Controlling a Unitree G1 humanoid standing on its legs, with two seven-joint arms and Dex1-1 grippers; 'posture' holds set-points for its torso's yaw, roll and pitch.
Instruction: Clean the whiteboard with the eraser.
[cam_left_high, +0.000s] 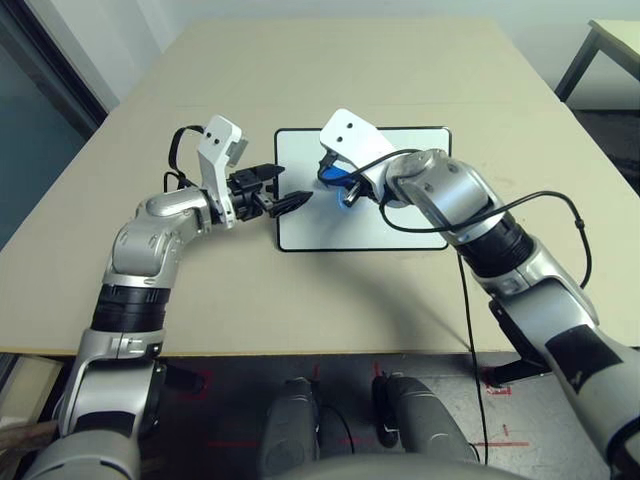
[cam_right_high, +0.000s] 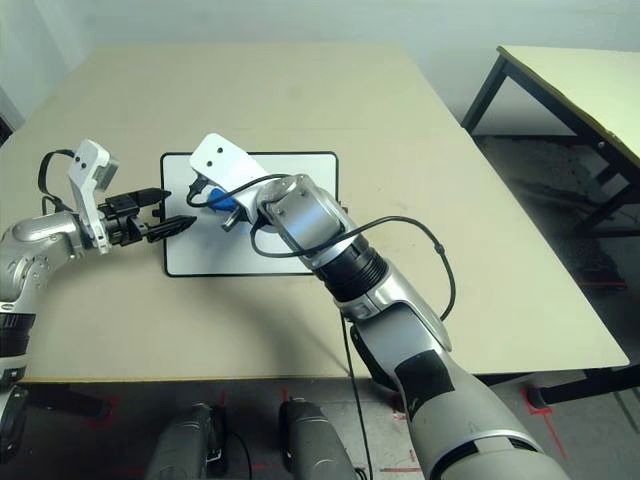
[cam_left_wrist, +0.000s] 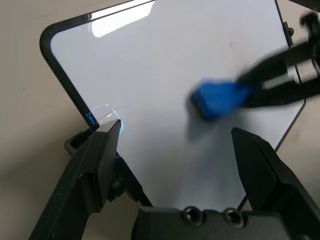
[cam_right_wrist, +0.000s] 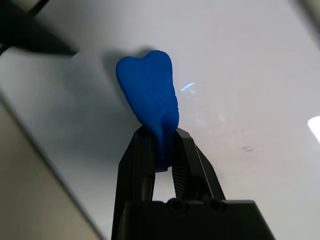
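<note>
One big pale beige table (cam_left_high: 200, 300), bare wood-toned edge on the near side. Pale wall (cam_right_high: 250, 20) beyond the far edge; dark panel (cam_left_high: 30, 140) off to the left. Second table (cam_right_high: 590, 90), light top, dark legs, stands apart on the right. Dark floor (cam_left_high: 240, 420) with red marks (cam_right_high: 548, 432) on the near side and right. Whiteboard (cam_left_high: 300, 235) lies flat on the table, thin black frame, rounded corners, glare on its surface. Left tool (cam_left_high: 292, 186) open, fingers apart, at the board's left edge. Right tool (cam_right_wrist: 162, 135) closed on the eraser, gripping one end. Bright blue eraser (cam_right_wrist: 147, 90) is over the left part of the board, shadow beside it; contact with the board, cannot tell. Thin blue light reflections and small faint reddish marks (cam_right_wrist: 247, 148) on the white surface.
</note>
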